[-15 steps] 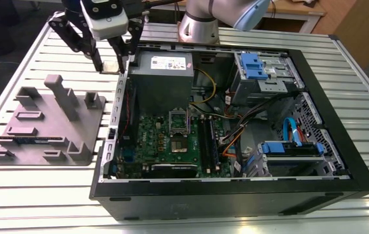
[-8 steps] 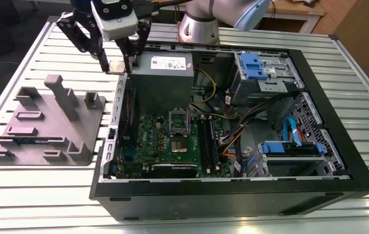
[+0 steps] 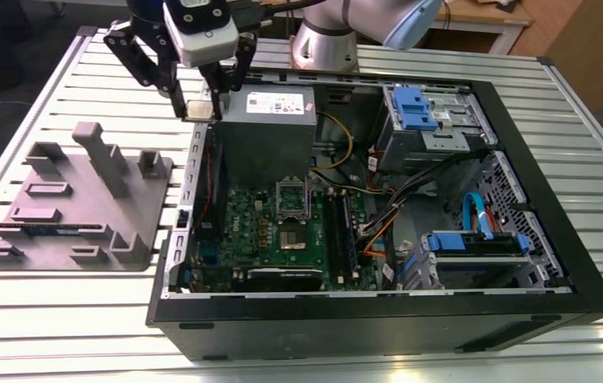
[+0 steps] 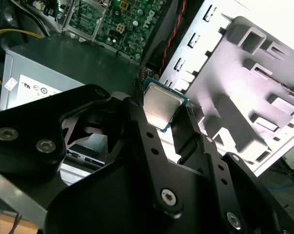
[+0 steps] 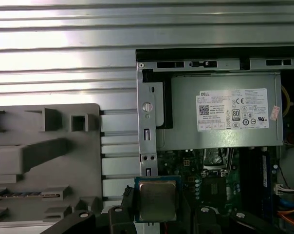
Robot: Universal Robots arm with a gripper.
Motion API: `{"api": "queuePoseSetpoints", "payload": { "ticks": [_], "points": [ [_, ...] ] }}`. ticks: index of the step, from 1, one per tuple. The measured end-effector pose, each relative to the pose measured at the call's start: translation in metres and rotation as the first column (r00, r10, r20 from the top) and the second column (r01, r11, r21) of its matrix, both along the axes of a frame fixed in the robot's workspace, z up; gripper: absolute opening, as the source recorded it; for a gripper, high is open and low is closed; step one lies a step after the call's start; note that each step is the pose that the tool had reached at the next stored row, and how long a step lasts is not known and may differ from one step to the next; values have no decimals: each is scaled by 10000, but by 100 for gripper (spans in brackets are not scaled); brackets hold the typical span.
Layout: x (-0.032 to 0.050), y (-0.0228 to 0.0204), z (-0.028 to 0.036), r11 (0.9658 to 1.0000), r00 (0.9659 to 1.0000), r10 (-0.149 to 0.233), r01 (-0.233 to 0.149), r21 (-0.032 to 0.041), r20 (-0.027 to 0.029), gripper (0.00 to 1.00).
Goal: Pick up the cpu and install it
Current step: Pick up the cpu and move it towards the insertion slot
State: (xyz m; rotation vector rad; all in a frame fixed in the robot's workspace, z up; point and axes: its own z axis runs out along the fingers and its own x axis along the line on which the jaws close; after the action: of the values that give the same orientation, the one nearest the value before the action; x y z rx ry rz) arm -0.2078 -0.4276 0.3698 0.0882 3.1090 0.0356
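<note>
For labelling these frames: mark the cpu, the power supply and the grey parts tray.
cpu (image 5: 157,199): first wrist view, middle of its silvery metal top.
power supply (image 5: 182,122): first wrist view, bare grey casing beside its white label.
grey parts tray (image 3: 147,211): exterior view, flat base near the computer case.

A white printed label (image 5: 233,109) marks the power supply (image 5: 182,124).

A computer case (image 3: 387,323) is laid open on a slatted table (image 3: 57,319). A parts holder (image 3: 78,199) is placed just beside it, at the exterior view's left. Inside the case, the motherboard (image 3: 243,219) is found in the left part. The power supply (image 3: 264,120) is behind it, farther from the camera, and the drive cage (image 3: 429,120) is at the right. The cpu (image 5: 157,200) is held in the gripper (image 3: 202,108) above the case's left wall, between the parts holder and the power supply.
</note>
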Motion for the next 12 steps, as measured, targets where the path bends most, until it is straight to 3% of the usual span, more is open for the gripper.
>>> {"api": "queuePoseSetpoints", "payload": {
  "ticks": [12],
  "points": [
    [118, 0, -2, 10000, 10000, 0, 0, 0, 0, 47]
  ]
}}
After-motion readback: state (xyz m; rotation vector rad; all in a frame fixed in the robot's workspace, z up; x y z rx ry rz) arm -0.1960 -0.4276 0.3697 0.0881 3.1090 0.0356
